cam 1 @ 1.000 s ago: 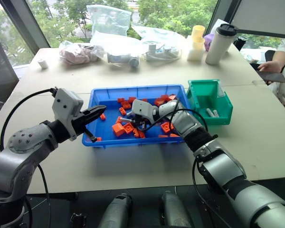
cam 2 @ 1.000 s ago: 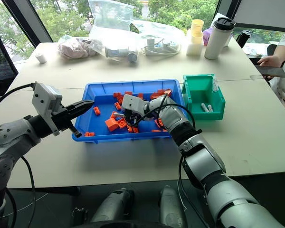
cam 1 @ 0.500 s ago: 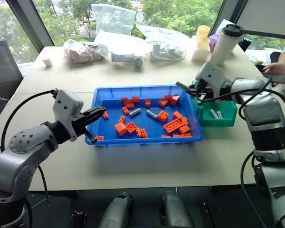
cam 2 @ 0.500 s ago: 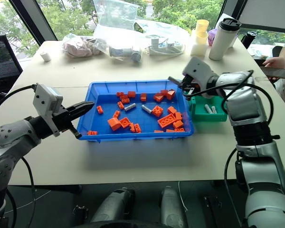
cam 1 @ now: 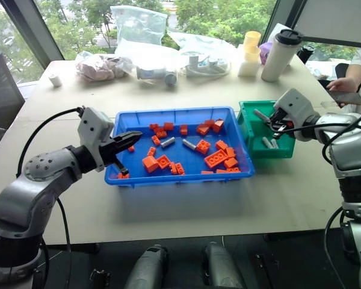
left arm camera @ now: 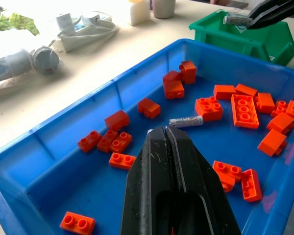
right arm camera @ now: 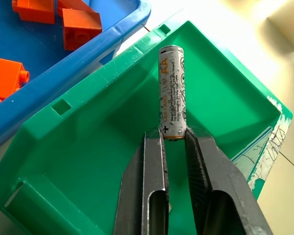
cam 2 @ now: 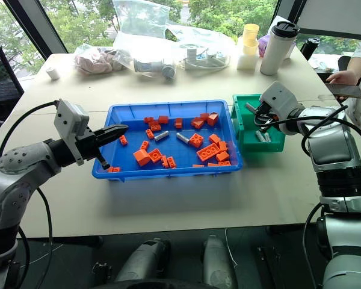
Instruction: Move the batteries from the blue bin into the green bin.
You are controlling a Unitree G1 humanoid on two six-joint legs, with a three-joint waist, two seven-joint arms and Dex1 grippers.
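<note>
The blue bin holds two batteries among orange blocks. One of these batteries lies just beyond my left gripper, which is shut and empty over the bin's left edge. To the right of the blue bin stands the green bin with two batteries on its floor. My right gripper hovers over the green bin, shut on the end of an AA battery that sticks out past the fingertips.
At the table's back lie clear plastic bags, a white tumbler and stacked yellow cups. A person's hand holding a phone rests on the table at the far right.
My right gripper has lifted a battery out of the blue bin's middle and carried it right, over the green bin. The left gripper has stayed at the blue bin's left edge.
</note>
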